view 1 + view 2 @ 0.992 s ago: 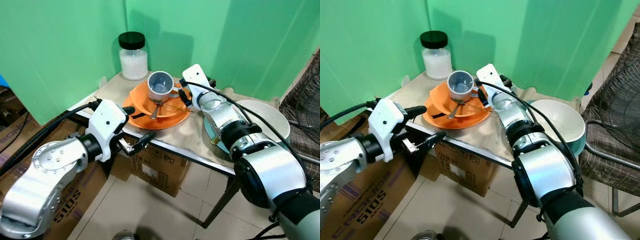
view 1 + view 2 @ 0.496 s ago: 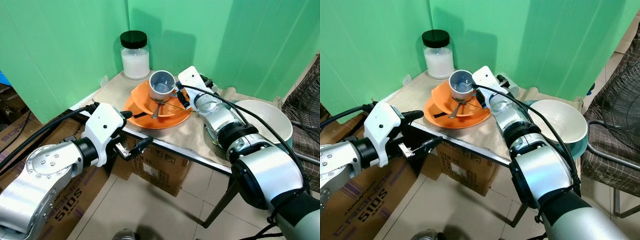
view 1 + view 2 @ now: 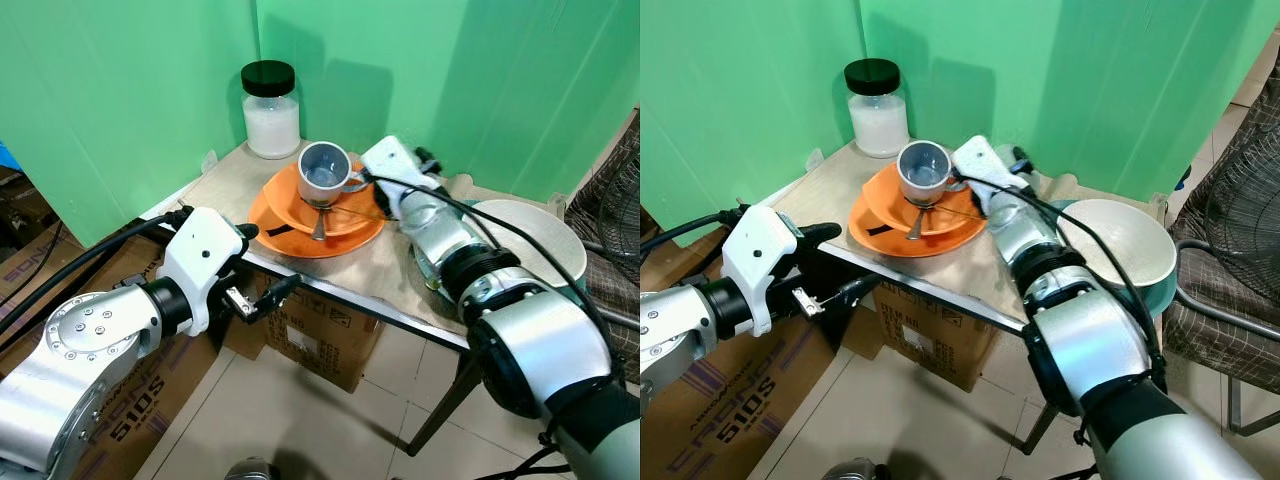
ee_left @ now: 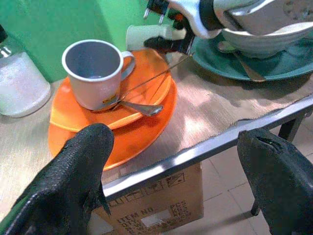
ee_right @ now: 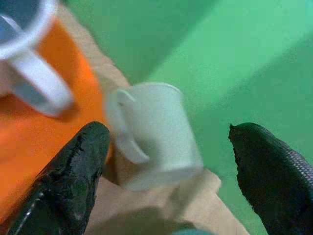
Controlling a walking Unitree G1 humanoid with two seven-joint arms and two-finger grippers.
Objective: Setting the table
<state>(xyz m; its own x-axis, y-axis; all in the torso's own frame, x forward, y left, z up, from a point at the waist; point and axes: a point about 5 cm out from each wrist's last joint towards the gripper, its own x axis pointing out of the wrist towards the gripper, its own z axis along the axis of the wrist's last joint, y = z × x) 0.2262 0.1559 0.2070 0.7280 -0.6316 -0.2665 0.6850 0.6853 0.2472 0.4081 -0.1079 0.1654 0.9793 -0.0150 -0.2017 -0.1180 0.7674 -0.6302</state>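
Observation:
Two stacked orange plates (image 3: 300, 215) lie on the small table (image 3: 375, 265). A grey mug (image 3: 322, 168) stands on them, and a spoon (image 3: 318, 225) rests against its base. My right gripper (image 5: 171, 161) is open just right of the mug's handle. A small white cup (image 5: 154, 132) lies on its side on the cloth between the spread fingers, untouched. My left gripper (image 3: 268, 262) hangs open at the table's front edge, well above the plates, and holds nothing.
A white jar with a black lid (image 3: 270, 110) stands at the back left corner. A white bowl (image 3: 530, 235) sits on a teal plate (image 4: 220, 63) with a second spoon (image 4: 239, 66) at the right. Cardboard boxes (image 3: 320, 335) lie under the table. A chair (image 3: 1225, 270) is far right.
My right gripper has shifted a little to the right, away from the mug and towards the white cup. The left gripper has stayed open at the table edge.

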